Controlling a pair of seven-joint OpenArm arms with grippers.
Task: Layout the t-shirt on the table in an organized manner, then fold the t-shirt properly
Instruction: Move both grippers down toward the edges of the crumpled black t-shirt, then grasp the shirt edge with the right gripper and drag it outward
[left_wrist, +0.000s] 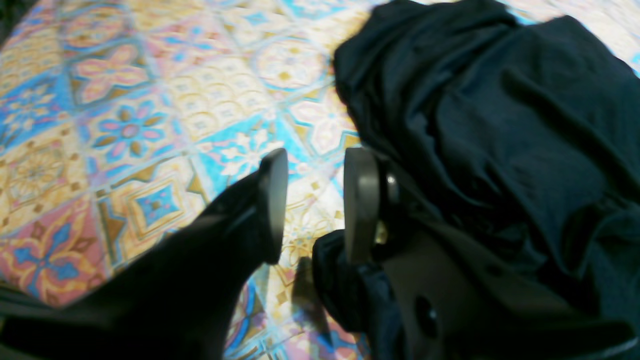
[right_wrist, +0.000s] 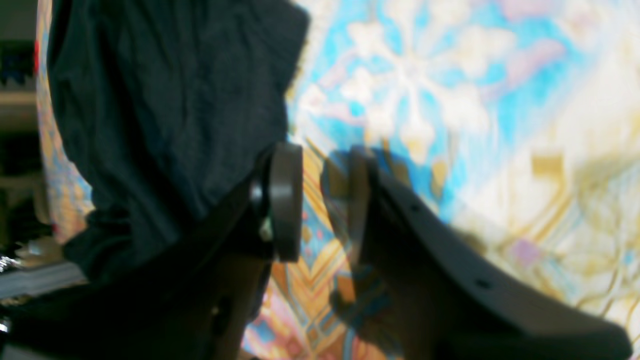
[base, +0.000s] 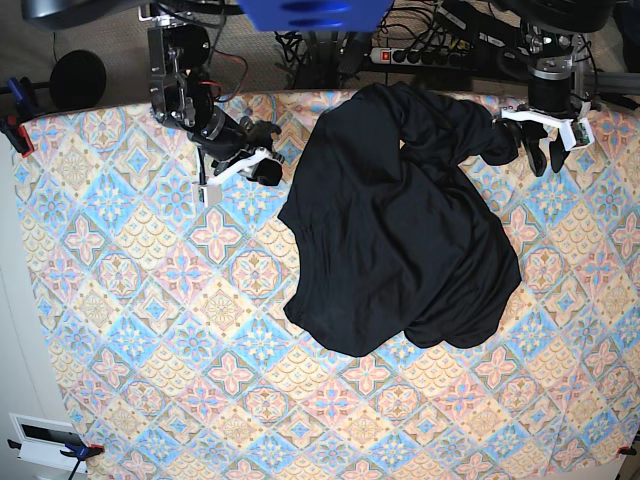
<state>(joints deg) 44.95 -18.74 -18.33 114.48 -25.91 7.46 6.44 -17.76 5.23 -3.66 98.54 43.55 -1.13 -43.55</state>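
The table, covered in its pastel diamond-tile cloth, fills the base view, and the t-shirt lies on its far half as a rumpled black heap, well away from flat: folds run across the body, the lower edge curls under near the middle of the table, and one sleeve trails toward the far right corner.

The step in hand looks like laying the shirt out, so the work is to find two matching points, shoulders or hem corners, and draw them apart so the fabric spreads in a single layer before any fold. Pinching one layer only, close to a seam, should keep the cloth from bunching again.

The left pincer stands with its jaws parted and only patterned cloth between them, the shirt's edge just beside its right finger. The right pincer is likewise released and holds nothing, with black fabric just beside its left finger. That wrist view is blurred, so whether the fabric touches the finger is hard to say.

No container of any kind shows on the table; nothing here holds anything.
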